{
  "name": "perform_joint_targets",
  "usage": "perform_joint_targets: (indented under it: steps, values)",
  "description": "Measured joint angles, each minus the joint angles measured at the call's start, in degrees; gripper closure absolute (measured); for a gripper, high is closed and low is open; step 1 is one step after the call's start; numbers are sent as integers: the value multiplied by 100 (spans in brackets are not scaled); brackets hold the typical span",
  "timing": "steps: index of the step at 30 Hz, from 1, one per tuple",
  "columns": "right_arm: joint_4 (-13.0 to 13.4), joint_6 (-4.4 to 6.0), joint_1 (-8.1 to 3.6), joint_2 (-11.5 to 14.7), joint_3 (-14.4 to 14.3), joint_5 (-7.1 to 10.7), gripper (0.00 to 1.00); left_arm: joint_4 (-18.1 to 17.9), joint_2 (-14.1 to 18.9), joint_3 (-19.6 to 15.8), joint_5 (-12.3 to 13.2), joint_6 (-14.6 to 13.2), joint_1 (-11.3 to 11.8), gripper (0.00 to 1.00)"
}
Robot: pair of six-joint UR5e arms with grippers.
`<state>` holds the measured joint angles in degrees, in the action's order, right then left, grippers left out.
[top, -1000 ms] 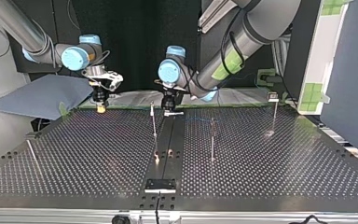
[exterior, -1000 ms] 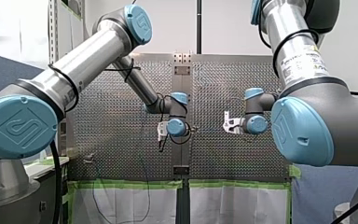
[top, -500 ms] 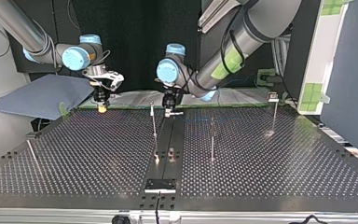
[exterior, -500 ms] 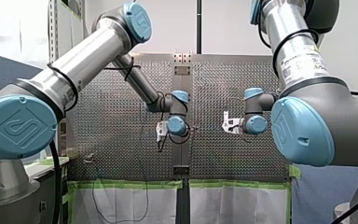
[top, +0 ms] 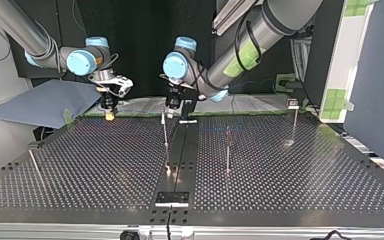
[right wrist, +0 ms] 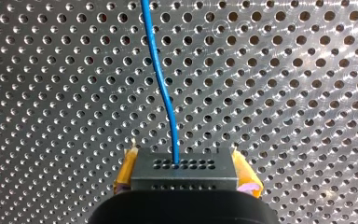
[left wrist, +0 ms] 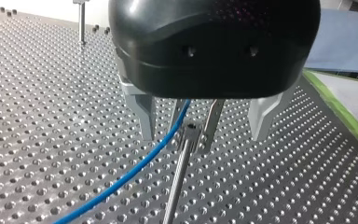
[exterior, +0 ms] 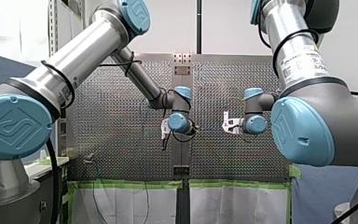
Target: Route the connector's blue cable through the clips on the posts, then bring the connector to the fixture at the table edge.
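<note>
1. Our left gripper [left wrist: 203, 128] stands with its metal fingers [left wrist: 142, 116] well apart, straddling the clip [left wrist: 193, 135] on top of a thin post [left wrist: 176, 186]. The cable [left wrist: 135, 170] runs loose between the fingers and crosses one prong of the clip. We cannot tell whether it is seated.
2. Our right gripper [top: 109, 114] is clamped on the connector [right wrist: 184, 170], with yellow pads [right wrist: 127, 170] on either side. It is near the table's far edge at the top view's left. The cable leaves the connector's face and heads toward the middle post.
3. We judge the step in hand to be threading this first clip. The cable should go straight down into the clip's mouth while the fingers stay clear of the prongs. The post is slender and would likely flex under a sideways shove.
4. Our right arm should give only enough tension to straighten the cable. A yank could strain the thin wire at the connector.
5. A second post [top: 227, 150] and a third post [top: 295, 122] wait further along. We take the fixture [top: 172, 198] to be the black plate at the near edge, well apart from the connector. Most of the task looks undone.
6. The table [top: 300, 185] is shiny perforated metal with a dark strip down the middle.
7. Beyond it at the top view's left lies a blue sheet [top: 45, 102]. Green tape [exterior: 130, 183] lines the edge in the front view.
</note>
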<state>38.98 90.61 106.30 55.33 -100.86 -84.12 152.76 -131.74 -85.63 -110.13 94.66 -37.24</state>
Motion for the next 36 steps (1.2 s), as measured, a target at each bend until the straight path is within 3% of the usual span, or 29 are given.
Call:
perform_joint_targets:
  steps: [14,36]
  values:
    - [-3,13,0,0,0,27,100,-2,204,-248,106,-16,-157,2]
    - [-3,42,1,-2,0,78,100,41,215,-259,-22,-20,-345,2]
